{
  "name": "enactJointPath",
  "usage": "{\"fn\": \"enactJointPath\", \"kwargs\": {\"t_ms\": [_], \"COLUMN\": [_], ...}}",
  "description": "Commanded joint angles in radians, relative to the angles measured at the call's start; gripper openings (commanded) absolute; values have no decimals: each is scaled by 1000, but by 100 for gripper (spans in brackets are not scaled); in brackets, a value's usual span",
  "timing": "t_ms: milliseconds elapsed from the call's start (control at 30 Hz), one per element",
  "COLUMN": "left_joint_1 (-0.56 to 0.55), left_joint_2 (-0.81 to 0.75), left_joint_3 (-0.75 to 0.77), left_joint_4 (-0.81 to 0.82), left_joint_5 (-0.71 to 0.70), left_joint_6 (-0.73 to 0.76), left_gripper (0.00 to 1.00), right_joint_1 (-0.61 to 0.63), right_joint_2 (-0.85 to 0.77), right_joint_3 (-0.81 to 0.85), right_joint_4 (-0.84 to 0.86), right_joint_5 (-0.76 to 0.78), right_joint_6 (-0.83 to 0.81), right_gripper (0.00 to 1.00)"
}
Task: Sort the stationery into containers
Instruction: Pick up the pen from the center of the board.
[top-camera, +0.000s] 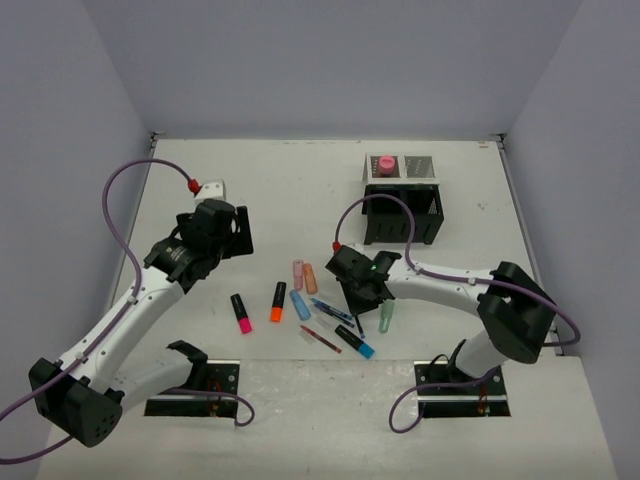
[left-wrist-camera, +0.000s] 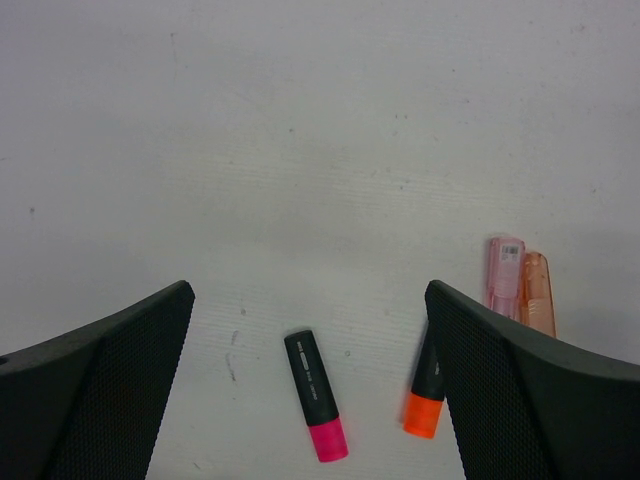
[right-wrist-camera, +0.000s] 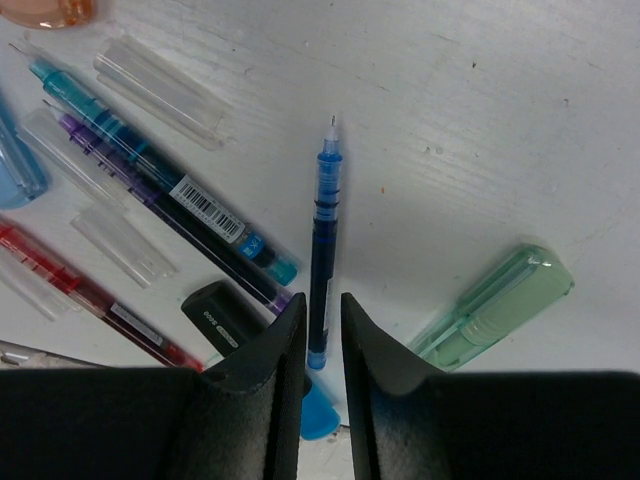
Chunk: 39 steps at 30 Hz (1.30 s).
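Note:
The stationery lies loose mid-table. My right gripper (right-wrist-camera: 322, 305) is low over it, jaws narrowed astride the tail of a thin blue pen (right-wrist-camera: 323, 230), a slim gap showing on each side. Beside it lie a mint highlighter (right-wrist-camera: 495, 305), teal pen (right-wrist-camera: 150, 165), red pen (right-wrist-camera: 90, 295) and a black highlighter (right-wrist-camera: 220, 315) with a blue cap. My left gripper (left-wrist-camera: 308, 300) hangs wide open above a pink highlighter (left-wrist-camera: 318, 395) and an orange one (left-wrist-camera: 426, 395), holding nothing. The black mesh containers (top-camera: 401, 200) stand at the back right, a pink glue stick (top-camera: 386, 163) in a rear compartment.
A clear pink highlighter (left-wrist-camera: 505, 270) and a peach one (left-wrist-camera: 538, 290) lie side by side right of my left fingers. A pale blue highlighter (top-camera: 300, 305) lies near them. Several clear pen caps (right-wrist-camera: 160, 90) are scattered among the pens. Grey walls enclose the table.

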Motion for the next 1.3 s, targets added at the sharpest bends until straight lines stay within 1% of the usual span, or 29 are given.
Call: {"fn": "enactJointPath", "kwargs": {"t_ms": [0, 300, 500, 533, 600, 700, 800, 900, 1000, 1067, 1100, 1133, 1167, 1267], "left_joint_1": [5, 4, 6, 7, 7, 6, 6, 5, 4, -9, -39, -59, -96, -234], "left_joint_2": [3, 8, 12, 14, 19, 44, 74, 103, 145, 153, 157, 170, 187, 242], "left_joint_3": [-16, -11, 4, 7, 16, 47, 68, 74, 34, -1, -15, -10, 11, 116], "left_joint_4": [51, 57, 52, 53, 56, 57, 84, 132, 242, 328, 340, 336, 316, 153], "left_joint_5": [14, 30, 35, 39, 58, 118, 223, 315, 528, 601, 599, 548, 488, 268], "left_joint_6": [34, 34, 24, 19, 3, -48, -106, -168, -312, -461, -499, -561, -590, -747], "left_gripper": [100, 100, 100, 100, 100, 100, 100, 100, 97, 97, 95, 95, 94, 94], "right_joint_1": [10, 10, 11, 11, 10, 10, 10, 6, -9, -24, -29, -33, -39, -51], "right_joint_2": [19, 59, 93, 99, 112, 107, 78, 17, -77, -117, -132, -157, -178, -226], "right_joint_3": [6, -7, -10, -10, -10, -6, 15, 35, 51, 48, 47, 42, 37, 28], "right_joint_4": [19, 45, 48, 49, 48, 37, -4, -49, -88, -89, -89, -92, -98, -111], "right_joint_5": [15, 11, 33, 35, 49, 79, 130, 189, 234, 241, 251, 253, 260, 277], "right_joint_6": [29, 32, 40, 42, 49, 58, 61, 59, 48, 41, 38, 37, 37, 38], "right_gripper": [21, 20, 17, 16, 9, 4, 0, 0, 0, 0, 0, 0, 0, 0]}}
